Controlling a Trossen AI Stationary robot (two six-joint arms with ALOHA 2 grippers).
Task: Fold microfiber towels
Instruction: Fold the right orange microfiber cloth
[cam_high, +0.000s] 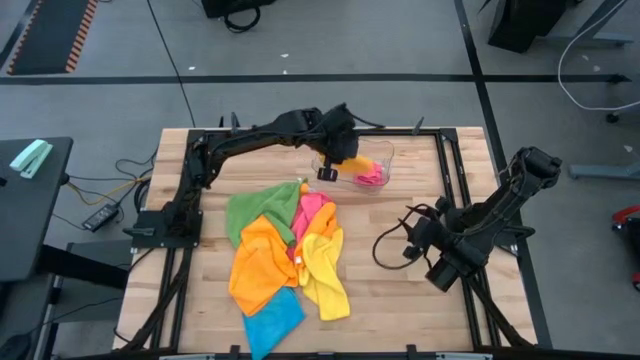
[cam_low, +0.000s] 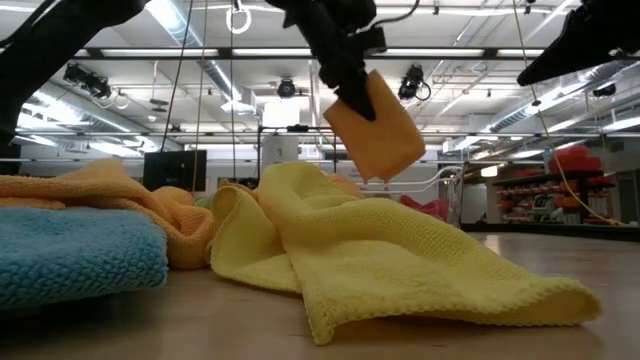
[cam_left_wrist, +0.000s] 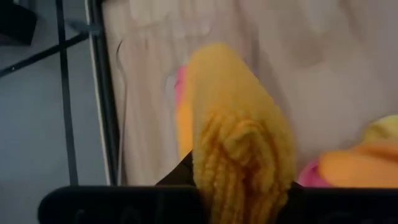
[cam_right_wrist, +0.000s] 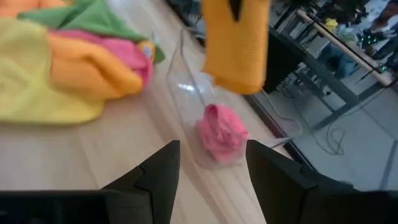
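Blue towel (cam_low: 75, 255) and yellow towel (cam_low: 400, 265) lie unfolded, well in front of the left gripper (cam_high: 330, 160). It pinches a folded orange towel (cam_low: 375, 125) above the tray (cam_high: 383, 160), where a pink one (cam_right_wrist: 221, 130) sits. Right gripper (cam_right_wrist: 208, 165) waits open. Many towels remain.

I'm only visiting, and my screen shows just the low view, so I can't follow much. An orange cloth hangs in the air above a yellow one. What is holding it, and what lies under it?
Observer: The left gripper is shut on the folded orange towel, above the far side of the table.
Operator: Is anything below it?
Observer: Yes, a clear plastic tray with a pink towel inside.
Operator: And the other arm?
Observer: The right gripper is open and empty, near the table's right edge, pointing toward the tray.
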